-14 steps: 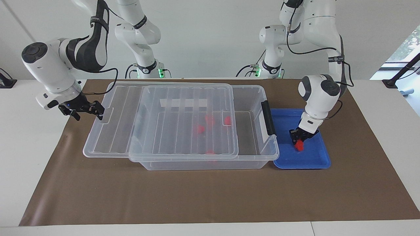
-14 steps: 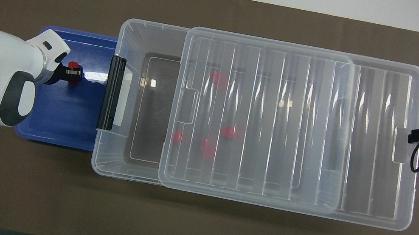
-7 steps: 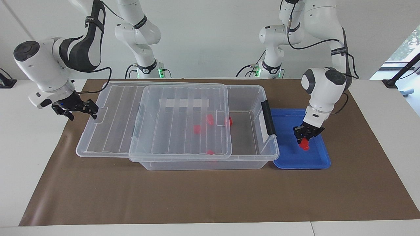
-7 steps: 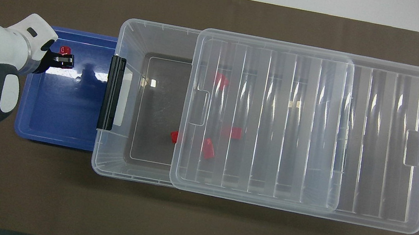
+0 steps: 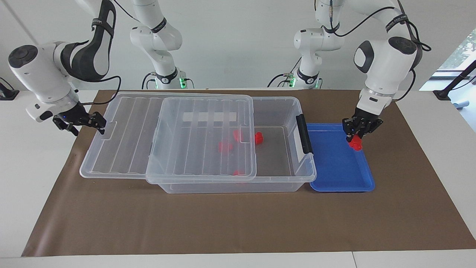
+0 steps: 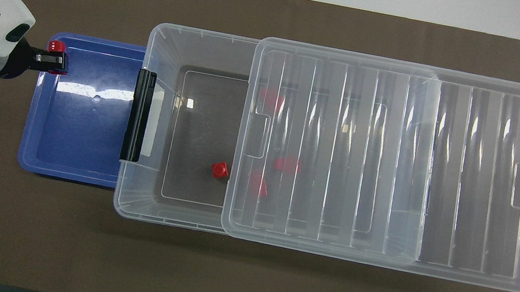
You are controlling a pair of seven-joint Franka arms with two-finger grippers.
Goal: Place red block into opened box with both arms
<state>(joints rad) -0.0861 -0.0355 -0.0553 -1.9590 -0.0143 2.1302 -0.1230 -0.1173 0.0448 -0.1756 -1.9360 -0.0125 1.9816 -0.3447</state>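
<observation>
On the brown mat (image 5: pixel 230 223) I count one clear box (image 5: pixel 286 178), its one ribbed lid (image 5: pixel 167 137) slid toward the right arm's end, and one blue tray (image 5: pixel 334 175) beside the latch. Four red blocks lie inside (three blurred under the lid). My left gripper (image 5: pixel 357 134) is clamped on a fifth red block (image 5: pixel 357 143) over the tray's edge. My right gripper (image 5: pixel 101 125) sits at the lid's tab; its fingers are wide open.
</observation>
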